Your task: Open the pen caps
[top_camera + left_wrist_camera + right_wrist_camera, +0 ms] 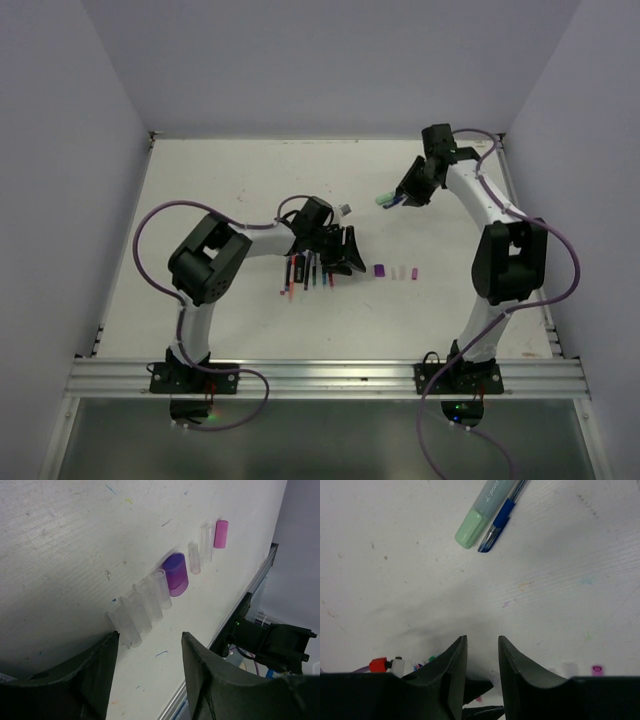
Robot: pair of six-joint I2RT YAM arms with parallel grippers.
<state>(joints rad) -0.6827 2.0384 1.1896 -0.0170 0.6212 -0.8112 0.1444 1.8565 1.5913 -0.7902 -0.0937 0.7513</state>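
Several pen caps lie in a row on the white table: clear ones (150,599), a purple cap (176,574) and a pink cap (221,533). In the top view the purple cap (380,270) and pink cap (413,271) lie right of the pens (305,272), thin sticks in mixed colours. My left gripper (150,636) hangs open just short of the nearest clear cap (122,626), with nothing between its fingers; from above, the left gripper (350,255) sits between pens and caps. My right gripper (481,640) is open and empty at the far right (402,197).
A pale green highlighter (485,512) and a blue pen (502,517) lie side by side on the table just beyond my right gripper's fingers, also visible from above (388,200). The table's metal front rail (320,378) runs along the near edge.
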